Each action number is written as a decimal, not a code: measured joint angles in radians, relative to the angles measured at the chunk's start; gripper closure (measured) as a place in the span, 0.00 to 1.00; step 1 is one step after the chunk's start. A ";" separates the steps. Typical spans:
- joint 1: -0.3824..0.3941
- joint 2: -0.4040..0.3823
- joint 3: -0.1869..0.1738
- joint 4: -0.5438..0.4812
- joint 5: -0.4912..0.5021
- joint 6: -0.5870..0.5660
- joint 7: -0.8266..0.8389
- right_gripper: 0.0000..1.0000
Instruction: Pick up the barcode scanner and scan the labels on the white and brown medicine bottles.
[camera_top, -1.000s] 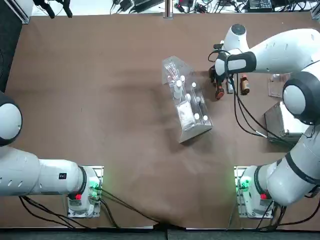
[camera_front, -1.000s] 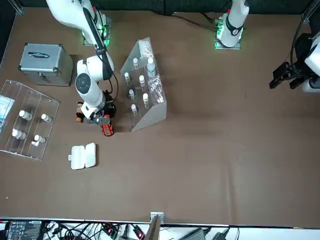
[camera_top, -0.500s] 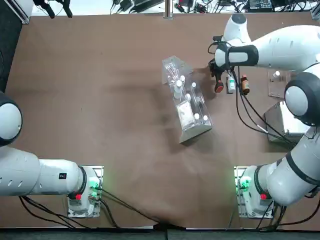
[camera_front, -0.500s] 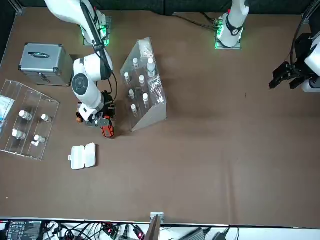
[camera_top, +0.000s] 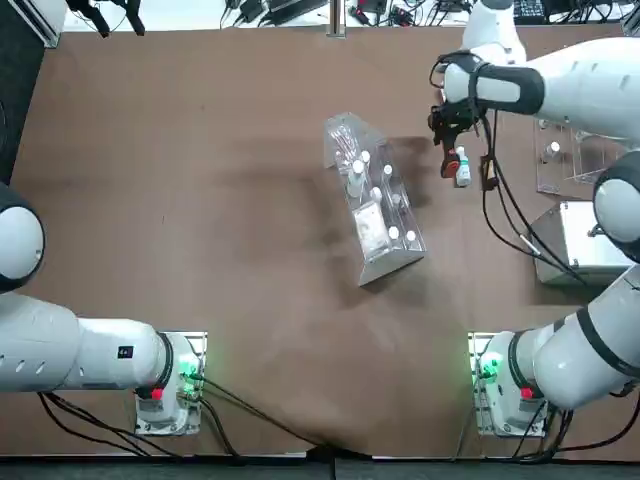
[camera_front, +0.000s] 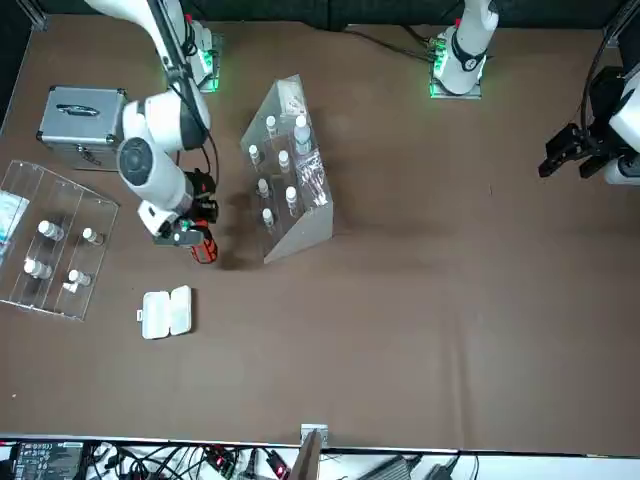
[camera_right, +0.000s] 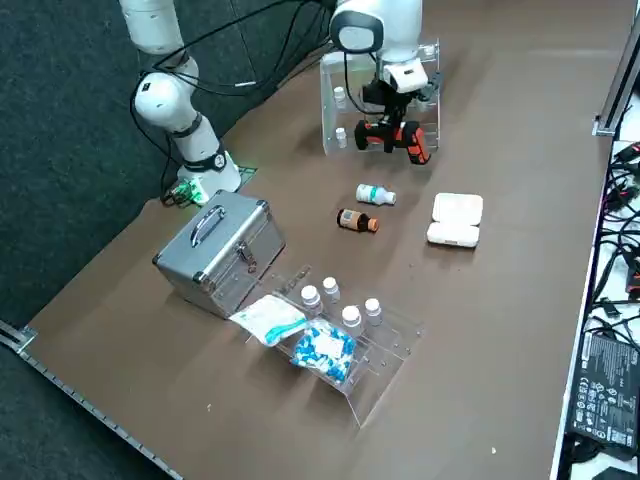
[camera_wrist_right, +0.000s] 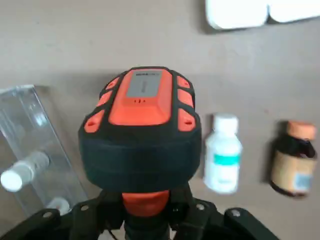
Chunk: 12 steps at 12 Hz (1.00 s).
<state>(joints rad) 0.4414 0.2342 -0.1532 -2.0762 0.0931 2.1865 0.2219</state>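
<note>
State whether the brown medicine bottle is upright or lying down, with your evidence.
Lying down: the brown bottle rests on its side, its reddish cap pointing sideways along the table.

Right side view: metal case (camera_right: 221, 252) left of ctr on desk (camera_right: 520, 300); white btl (camera_right: 376, 195) & brown btl (camera_right: 358, 220) near ctr, clamshell (camera_right: 456, 220) to their right.

Even, bright light falls across the brown tabletop (camera_top: 250, 250) in the overhead view, with soft shadows around the clear rack (camera_top: 372, 215). Small highlights glint on the silver case (camera_right: 222, 250) in the side view, while fine label print on the white bottle (camera_wrist_right: 223, 154) blurs in the wrist view.
</note>
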 joint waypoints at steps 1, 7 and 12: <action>-0.014 -0.024 -0.001 0.001 0.000 -0.049 -0.003 0.57; -0.071 -0.127 -0.004 -0.019 -0.001 -0.257 -0.045 0.57; -0.110 -0.130 -0.004 -0.085 -0.003 -0.244 -0.067 0.57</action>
<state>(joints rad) 0.3316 0.1043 -0.1572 -2.1612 0.0900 1.9421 0.1547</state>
